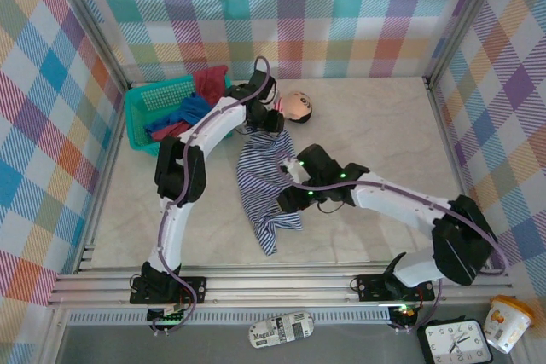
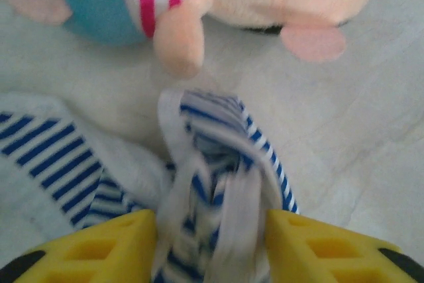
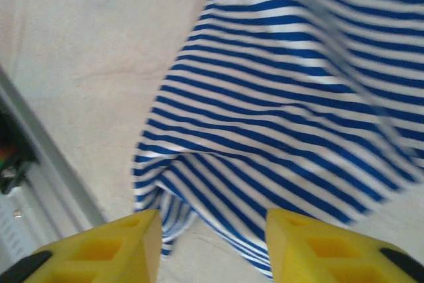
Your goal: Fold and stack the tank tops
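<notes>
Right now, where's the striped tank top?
In the top view the striped tank top lies in the middle of the table, running from just below the doll toward the near edge, right of the teal basket.

a robot test cell in a lab
plaid-print panels [image 1: 281,14] on aluminium framing [image 1: 256,283] box in a pale tabletop [image 1: 375,125].

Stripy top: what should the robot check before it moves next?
1. Stripy top lies flat: not ok, it's crumpled.
2. Left fingers apart, strap between them: ok.
3. Right fingers apart over the top: ok.
4. Doll out of the way: not ok, right beside the strap.
5. Red top and blue top waiting at the basket: ok.
</notes>
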Robot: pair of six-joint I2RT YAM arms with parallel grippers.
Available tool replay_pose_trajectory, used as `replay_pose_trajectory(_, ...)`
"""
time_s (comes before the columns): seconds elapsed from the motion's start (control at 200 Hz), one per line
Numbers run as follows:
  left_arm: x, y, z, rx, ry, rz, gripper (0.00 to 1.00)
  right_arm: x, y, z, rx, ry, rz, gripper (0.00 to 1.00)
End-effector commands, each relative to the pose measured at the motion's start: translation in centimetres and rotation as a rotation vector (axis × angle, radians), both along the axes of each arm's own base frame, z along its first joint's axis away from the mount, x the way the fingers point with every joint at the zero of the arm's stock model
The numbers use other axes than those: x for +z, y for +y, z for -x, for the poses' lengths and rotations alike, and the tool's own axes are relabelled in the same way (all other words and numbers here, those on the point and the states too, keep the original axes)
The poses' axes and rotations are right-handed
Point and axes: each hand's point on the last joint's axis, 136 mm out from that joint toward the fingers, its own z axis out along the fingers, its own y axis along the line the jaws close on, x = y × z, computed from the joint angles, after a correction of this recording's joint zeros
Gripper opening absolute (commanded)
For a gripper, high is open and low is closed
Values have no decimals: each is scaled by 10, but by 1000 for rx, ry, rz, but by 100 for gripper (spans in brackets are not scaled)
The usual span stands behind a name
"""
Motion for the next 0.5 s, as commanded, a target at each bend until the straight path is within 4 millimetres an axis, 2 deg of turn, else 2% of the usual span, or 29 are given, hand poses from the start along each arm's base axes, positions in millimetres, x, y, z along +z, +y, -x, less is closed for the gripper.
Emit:
replay_pose_trajectory(0.0, 41, 29, 34, 14, -7, -65, 57, -15, -30, -7, -70, -39, 109, 55)
replay_pose_trajectory(0.06, 40, 44, 59, 53, 44, -84, 60, -24, -41, -14, -154, 10, 110, 59)
replay_pose_trajectory(0.125, 40, 55, 88, 96, 96, -59, 62, -29, -40, -17, -197, 51, 46, 62)
replay_pose_trajectory(0.18, 30, 62, 118, 139, 160, -20, 64, -29, -32, -19, -185, 51, -8, 64)
replay_pose_trajectory(0.26, 8, 58, 168, 177, 267, 56, 65, -34, -20, -17, -126, 74, -43, 68)
replay_pose_trajectory(0.35, -18, 55, 220, 202, 349, 62, 66, -43, -10, -18, -87, 105, -44, 71)
replay_pose_trajectory(0.435, -34, 49, 256, 223, 385, 88, 66, -51, -3, -20, -67, 130, -43, 71)
replay_pose_trajectory(0.495, -42, 37, 275, 213, 390, 127, 67, -58, 2, -22, -61, 160, -43, 71)
